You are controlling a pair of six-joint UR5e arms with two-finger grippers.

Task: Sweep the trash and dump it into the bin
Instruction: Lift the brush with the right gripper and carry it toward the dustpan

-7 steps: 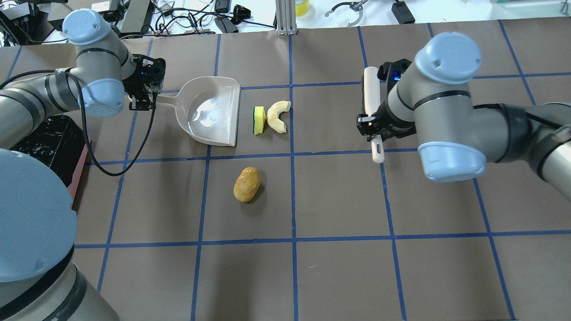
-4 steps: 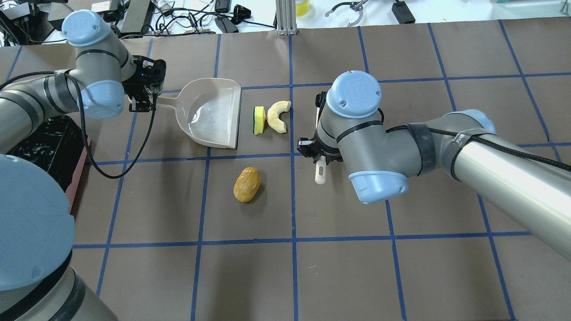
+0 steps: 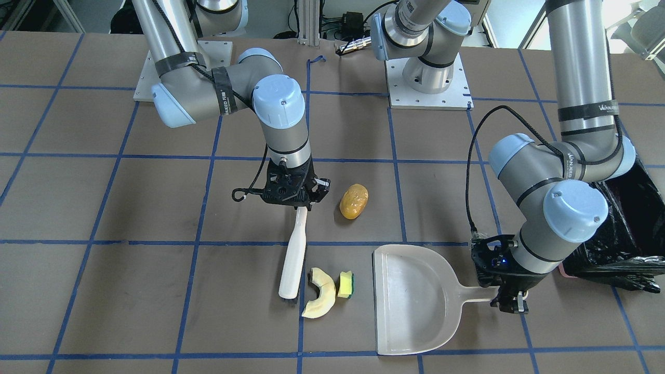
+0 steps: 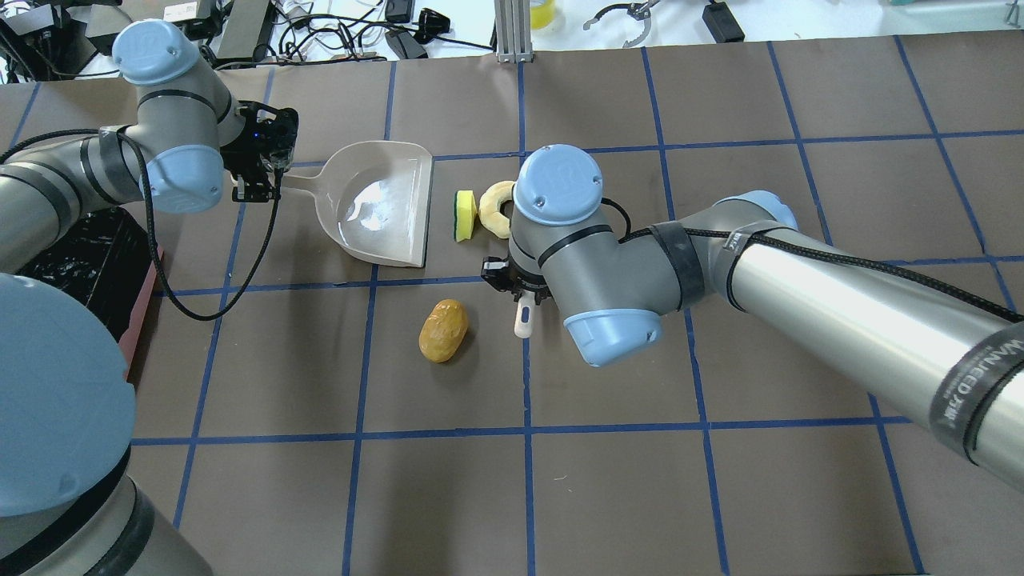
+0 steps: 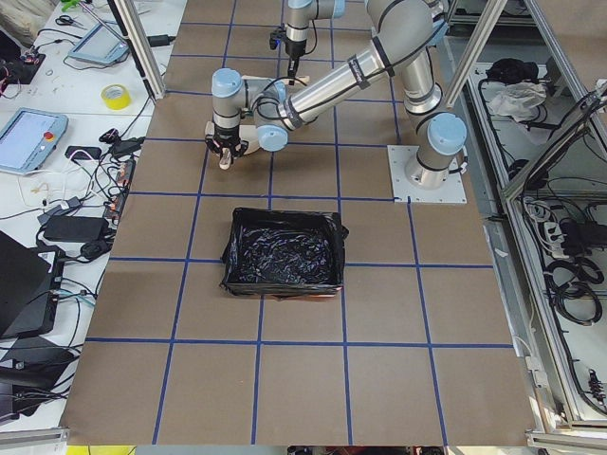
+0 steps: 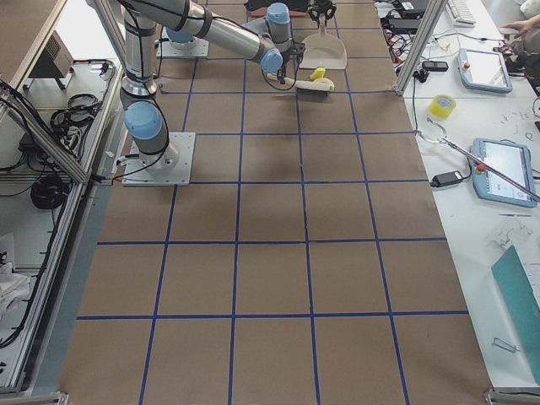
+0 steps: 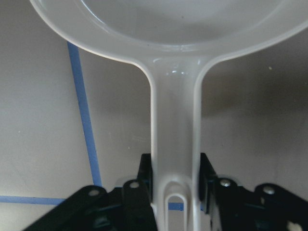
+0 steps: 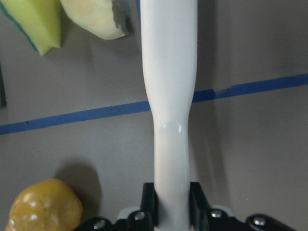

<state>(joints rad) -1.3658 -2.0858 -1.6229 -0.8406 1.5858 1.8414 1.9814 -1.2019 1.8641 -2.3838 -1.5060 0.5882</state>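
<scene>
Potato lump [image 3: 354, 201] sits just beside the right hand [image 3: 300, 205] gripping the brush [image 3: 292, 254].

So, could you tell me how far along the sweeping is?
Done: the left pincer grips the dustpan by its handle, the right pincer the brush. In hand: the brush head sits beside the crescent slice and sponge piece, facing the dustpan's mouth. Left: all three pieces, the potato-like lump included, lie on the table; none is in the bin.

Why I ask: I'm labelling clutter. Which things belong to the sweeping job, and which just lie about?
Job: brush, dustpan, potato-like lump, crescent slice, sponge piece, black-lined bin.

Lying about: yellow tape roll, teach pendant, cables.
</scene>
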